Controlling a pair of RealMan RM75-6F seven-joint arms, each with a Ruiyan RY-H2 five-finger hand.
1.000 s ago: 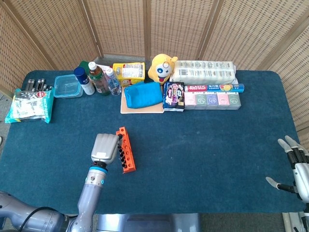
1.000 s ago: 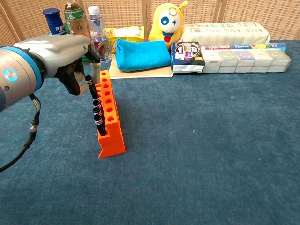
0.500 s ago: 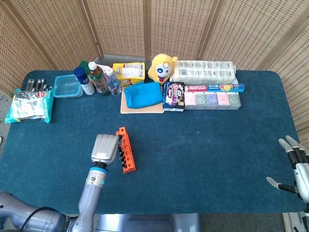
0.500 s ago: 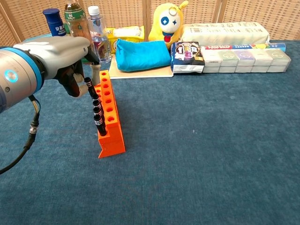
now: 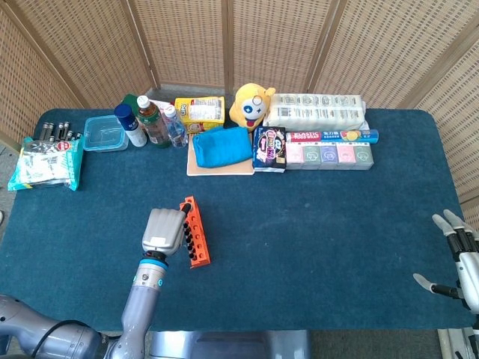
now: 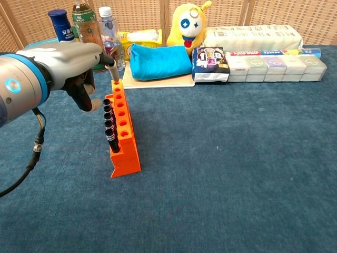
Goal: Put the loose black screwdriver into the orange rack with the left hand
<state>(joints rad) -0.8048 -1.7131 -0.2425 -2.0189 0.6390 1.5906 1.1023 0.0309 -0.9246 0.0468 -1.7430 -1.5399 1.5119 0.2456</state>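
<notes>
The orange rack point(image 5: 197, 235) point(image 6: 125, 138) stands near the table's front left. Several black screwdrivers stick out of its left side. The rearmost black screwdriver point(image 6: 107, 102) sits in a slot, level with the others. My left hand point(image 5: 162, 229) point(image 6: 67, 63) is right beside the rack's left side. One finger reaches over the rack's far end and the thumb point(image 6: 90, 103) hangs just left of that screwdriver; nothing is between them. My right hand point(image 5: 459, 263) is held above the table's front right edge with its fingers spread and nothing in it.
Along the back stand bottles point(image 6: 108, 37), a blue pouch point(image 5: 221, 146) on a board, a yellow plush toy point(image 5: 251, 105), boxed packs point(image 5: 329, 153) and a wrapped roll pack point(image 5: 317, 110). A clear box point(image 5: 105, 133) and a bag point(image 5: 46, 163) lie at the far left.
The screwdriver the left hand held above the rack has dropped into a slot, and the fingers have opened and let go of it. The right hand has not moved.
</notes>
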